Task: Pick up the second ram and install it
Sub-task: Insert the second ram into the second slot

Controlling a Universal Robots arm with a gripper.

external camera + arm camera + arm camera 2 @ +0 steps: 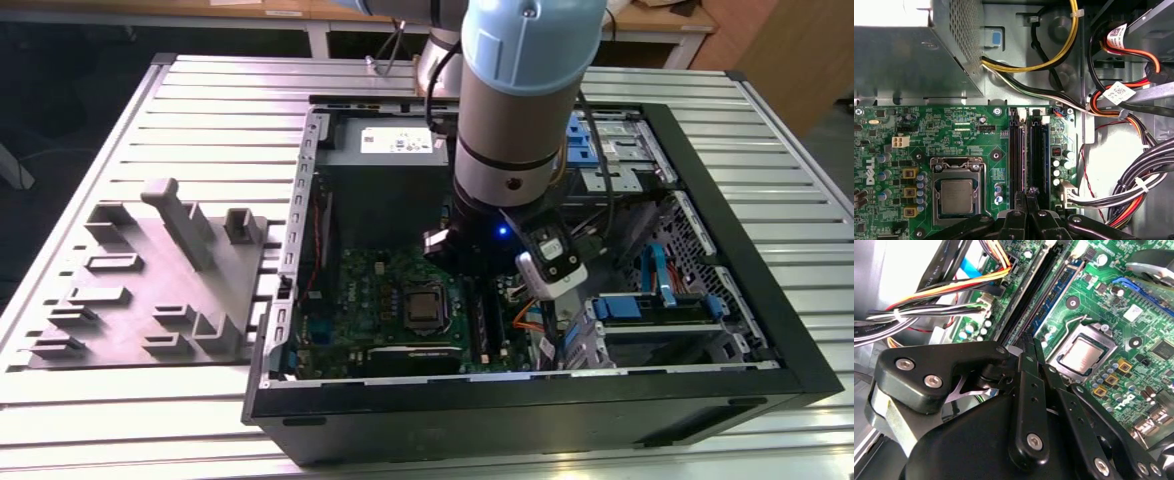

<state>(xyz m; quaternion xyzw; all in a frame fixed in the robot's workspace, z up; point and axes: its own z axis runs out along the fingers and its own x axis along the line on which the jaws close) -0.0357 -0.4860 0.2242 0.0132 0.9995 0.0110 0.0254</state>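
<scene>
Inside the open computer case [801,370] on the slatted table [200,90], we see the arm reaching down over the green motherboard [954,130] (processor socket [956,192] beside the slots). We find the gripper [1026,197] with fingers drawn together, pinching the second ram, which stands on edge in a memory slot.

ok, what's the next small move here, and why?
Probably a slow straight descent: the gripper sits over the dark memory slots beside the CPU socket, lined up along them. Can't tell whether the second ram is seated.
</scene>
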